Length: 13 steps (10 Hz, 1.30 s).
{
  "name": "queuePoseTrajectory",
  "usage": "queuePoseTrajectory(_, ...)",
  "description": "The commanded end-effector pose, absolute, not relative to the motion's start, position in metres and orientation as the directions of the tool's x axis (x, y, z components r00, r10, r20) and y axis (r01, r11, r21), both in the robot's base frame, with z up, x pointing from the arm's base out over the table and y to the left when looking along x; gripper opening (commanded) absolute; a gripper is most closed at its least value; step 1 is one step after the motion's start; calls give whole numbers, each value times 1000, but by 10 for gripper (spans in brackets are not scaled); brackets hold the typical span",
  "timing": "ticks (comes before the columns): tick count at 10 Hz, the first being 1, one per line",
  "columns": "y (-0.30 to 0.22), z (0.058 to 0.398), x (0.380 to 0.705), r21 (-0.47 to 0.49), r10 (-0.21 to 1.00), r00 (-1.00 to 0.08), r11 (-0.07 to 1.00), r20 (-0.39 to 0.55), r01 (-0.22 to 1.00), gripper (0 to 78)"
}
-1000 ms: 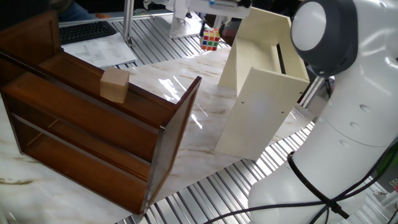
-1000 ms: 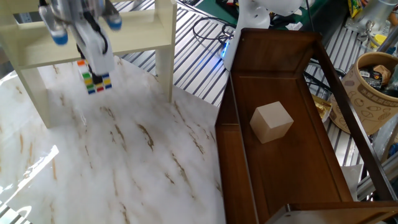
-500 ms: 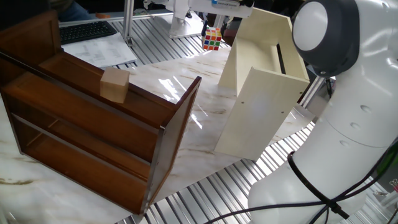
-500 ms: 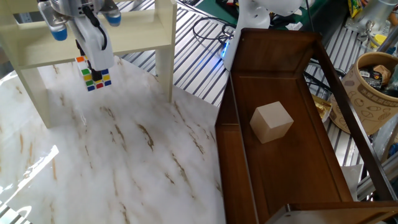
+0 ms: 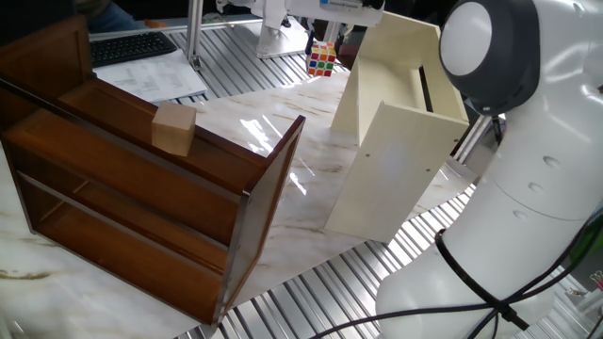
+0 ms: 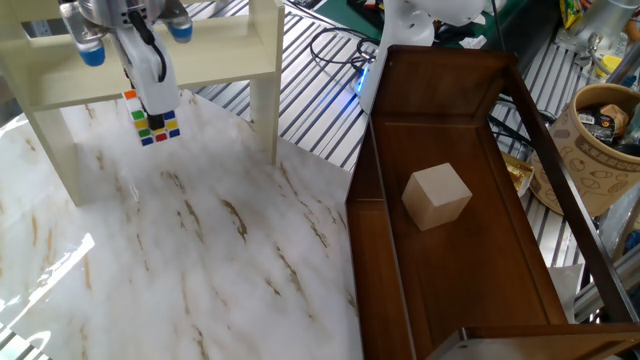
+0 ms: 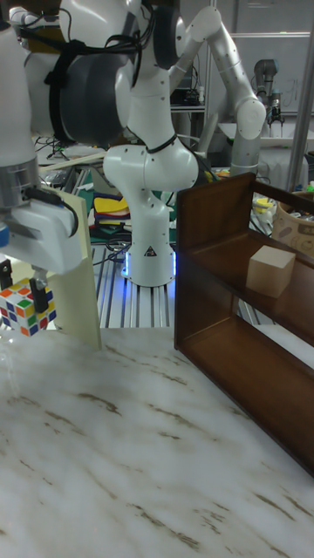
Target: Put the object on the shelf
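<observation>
Starting nearest in the tall fixed view: bare marble table [image 7: 157, 453], pale with brown veins, nothing resting on this front stretch. Further back on the right, dark brown shelf unit [image 7: 249, 349] with a tan wooden block [image 7: 269, 269] on its upper board, well apart from the work and no part of the task.

Further left, held off the table: cube [image 7: 26, 307], its red, yellow, green, white and orange stickers facing the camera. Pinched between the 2 fingers of the gripper [image 7: 24, 288], jaws closed on the cube down past its middle, so only its lower part hangs below the fingertips. Probably gripped like that to leave the underside free for setting down flat on a board.

Just behind the cube, cream shelf [image 7: 77, 270], only 1 side panel of it visible here. From the other fixed view, cube [image 6: 152, 121] hanging beside the front of the shelf [image 6: 200, 62], below the gripper [image 6: 150, 95], clear of the marble. Whether already under a board or just in front of it, hard to tell. From 1 fixed view, cube [image 5: 320, 59] small and far, beside the shelf [image 5: 396, 141] with its dark slot.

Judged stage: carrying, release not yet made. Next likely need: lining the cube level with a board and moving inward without clipping a panel edge.
</observation>
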<state>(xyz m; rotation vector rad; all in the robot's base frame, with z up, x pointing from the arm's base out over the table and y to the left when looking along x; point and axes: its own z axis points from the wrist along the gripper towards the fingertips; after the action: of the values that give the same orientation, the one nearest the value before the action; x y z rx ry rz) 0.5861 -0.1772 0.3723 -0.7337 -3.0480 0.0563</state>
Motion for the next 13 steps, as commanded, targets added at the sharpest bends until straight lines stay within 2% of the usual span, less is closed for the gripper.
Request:
queuePoseTrajectory(1,-178,374,586,-40,511,-858,858,-50,513,14)
queuePoseTrajectory(6,-178,374,586,-34,523,-851,850,-47,525,14)
queuePoseTrajectory(8,-183,385,583,-34,527,-849,848,-37,528,14)
queuePoseTrajectory(13,-207,406,556,-34,507,-861,860,-42,508,14)
